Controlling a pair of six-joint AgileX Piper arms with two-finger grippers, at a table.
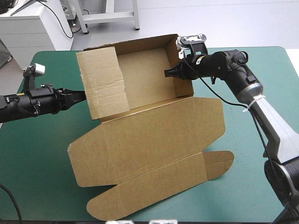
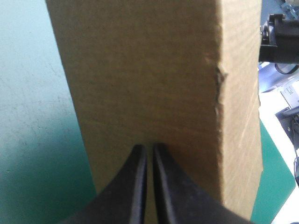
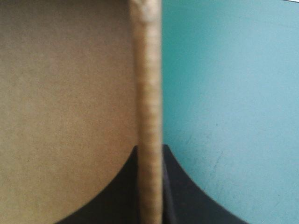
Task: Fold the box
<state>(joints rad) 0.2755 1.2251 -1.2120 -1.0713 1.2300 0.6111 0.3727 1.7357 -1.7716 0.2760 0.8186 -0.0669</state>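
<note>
Front flap (image 1: 140, 198): a long strip with rounded ends on the brown box (image 1: 140, 140), flat at the lower middle of the frame, close to the worktop's near edge.
Lid (image 1: 154, 126): lies flat on the teal-green worktop (image 1: 32, 163) and fills the centre. A small rounded tab (image 1: 218, 164) juts out at lower right.
Open room: bare cover at lower left and down the right side.
Tray (image 1: 145, 74): upper middle, open, walls raised, with its back wall near the far edge.
Left gripper (image 1: 80, 96): middle left. The jaws are almost closed with only a slit between them, and the tips are against the tall left panel (image 1: 103, 84). The panel's far edge has a small crushed spot (image 2: 218, 79).
Right gripper (image 1: 169, 72): upper right. The jaws are pinched on the tray's right wall (image 1: 180, 70), whose edge runs between them, with board on one side and cover on the other.
</note>
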